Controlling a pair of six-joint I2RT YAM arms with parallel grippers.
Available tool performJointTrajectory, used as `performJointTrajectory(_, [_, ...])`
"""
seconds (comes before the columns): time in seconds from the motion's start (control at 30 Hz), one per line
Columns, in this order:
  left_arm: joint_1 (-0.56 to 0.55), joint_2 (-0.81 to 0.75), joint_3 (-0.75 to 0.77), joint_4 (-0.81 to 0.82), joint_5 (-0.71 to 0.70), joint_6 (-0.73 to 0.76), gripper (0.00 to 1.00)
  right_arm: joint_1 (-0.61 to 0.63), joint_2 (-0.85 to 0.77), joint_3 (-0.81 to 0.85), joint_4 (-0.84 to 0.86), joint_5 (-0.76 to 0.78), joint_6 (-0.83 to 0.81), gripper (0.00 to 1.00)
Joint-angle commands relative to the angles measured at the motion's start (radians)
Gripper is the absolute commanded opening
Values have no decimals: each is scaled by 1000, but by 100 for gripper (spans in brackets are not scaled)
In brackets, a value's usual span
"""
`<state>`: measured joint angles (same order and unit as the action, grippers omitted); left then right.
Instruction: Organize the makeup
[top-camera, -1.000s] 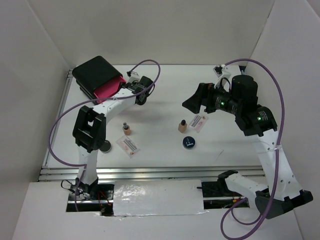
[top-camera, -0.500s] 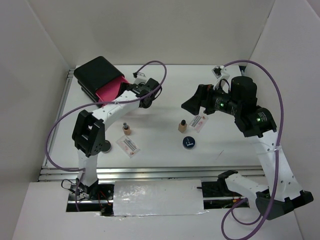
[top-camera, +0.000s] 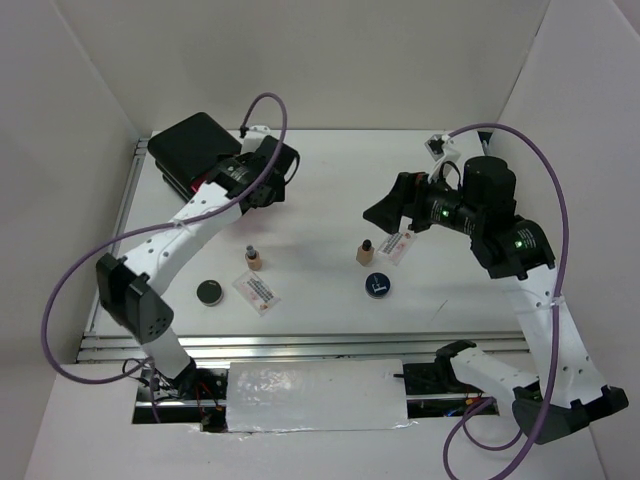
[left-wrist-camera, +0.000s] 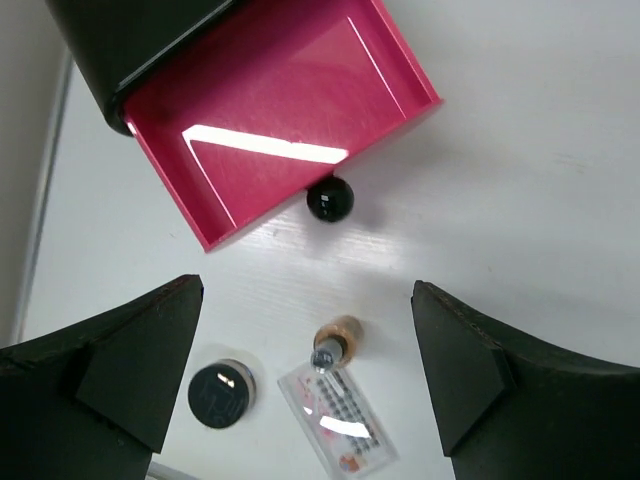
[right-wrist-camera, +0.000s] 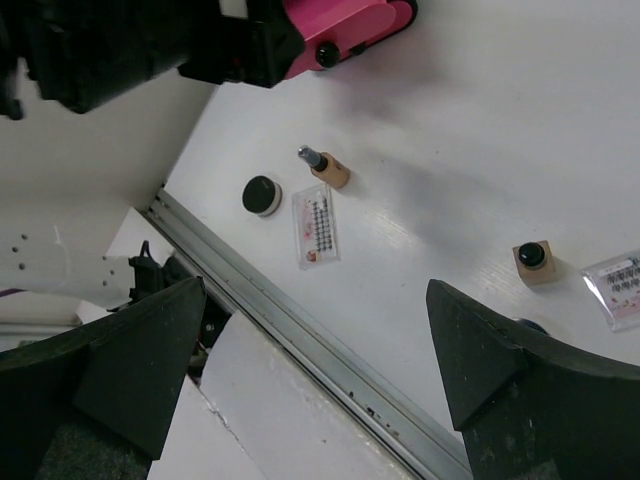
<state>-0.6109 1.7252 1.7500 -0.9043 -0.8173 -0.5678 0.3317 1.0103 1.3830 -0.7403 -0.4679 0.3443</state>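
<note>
The makeup lies on the white table. A tan bottle (top-camera: 253, 258), a white red-printed packet (top-camera: 256, 291) and a black compact (top-camera: 210, 291) sit left of centre. Another tan bottle (top-camera: 365, 252), a packet (top-camera: 397, 245) and a blue-rimmed compact (top-camera: 376, 284) sit right of centre. My left gripper (top-camera: 268, 172) hangs open over the pink drawer (left-wrist-camera: 270, 110), which is pulled out of the black box (top-camera: 190, 145). Its knob (left-wrist-camera: 330, 199) sits free beyond the fingers. The left wrist view also takes in the left bottle (left-wrist-camera: 338, 340), compact (left-wrist-camera: 221, 393) and packet (left-wrist-camera: 335, 420). My right gripper (top-camera: 380, 208) is open and empty above the right bottle.
A metal rail (right-wrist-camera: 300, 330) runs along the table's near edge. White walls close in the left, back and right sides. The right wrist view takes in the left arm (right-wrist-camera: 150, 40) beside the drawer and the right bottle (right-wrist-camera: 531, 260).
My left gripper opened and came off the drawer knob, lifting back. The left arm's elbow swung left, uncovering the black compact. The right arm barely moved.
</note>
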Motion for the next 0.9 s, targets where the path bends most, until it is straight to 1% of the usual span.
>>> performJointTrajectory(0.0, [2, -140, -49, -27, 151, -82, 99, 12, -22, -21, 58, -5, 1, 100])
performJointTrajectory(0.03, [2, -186, -75, -34, 202, -95, 99, 10, -22, -25, 61, -5, 5, 100])
performJointTrajectory(0.07, [2, -209, -87, -65, 223, -118, 99, 12, -21, -29, 64, -5, 9, 100])
performJointTrajectory(0.13, [0, -266, -130, -103, 265, -191, 99, 12, -13, -30, 59, 0, 16, 100])
performJointTrajectory(0.17, [0, -285, -150, -154, 297, -231, 99, 12, -9, -30, 58, 3, 18, 100])
performJointTrajectory(0.2, [0, -298, -170, -178, 316, -318, 99, 12, -1, -30, 56, 5, 21, 100])
performJointTrajectory(0.23, [-3, -334, -228, -198, 338, -358, 99, 16, 5, -29, 55, 2, 22, 100])
performJointTrajectory(0.27, [-9, -354, -266, -209, 372, -441, 99, 17, 10, -24, 55, -1, 24, 100])
performJointTrajectory(0.3, [-29, -372, -303, -199, 383, -479, 99, 17, 19, -22, 58, -14, 28, 100])
performJointTrajectory(0.33, [-39, -407, -384, -183, 389, -515, 99, 20, 24, -19, 64, -20, 32, 100])
performJointTrajectory(0.37, [-47, -420, -420, -168, 408, -574, 99, 23, 31, -18, 65, -26, 33, 100])
performJointTrajectory(0.4, [-67, -426, -475, -130, 415, -596, 99, 26, 37, -18, 73, -38, 36, 100])
performJointTrajectory(0.5, [-101, -392, -530, -62, 426, -638, 99, 36, 54, -15, 81, -60, 36, 100])
performJointTrajectory(0.67, [-121, -337, -610, -15, 409, -710, 99, 44, 57, -22, 88, -83, 32, 100])
performJointTrajectory(0.77, [-121, -342, -745, 96, 408, -742, 100, 46, 51, -32, 84, -95, 21, 100])
performJointTrajectory(0.8, [-121, -339, -770, 155, 405, -750, 99, 50, 50, -36, 82, -95, 18, 100])
performJointTrajectory(0.87, [-121, -323, -819, 200, 400, -774, 99, 70, 48, -39, 79, -94, 10, 100])
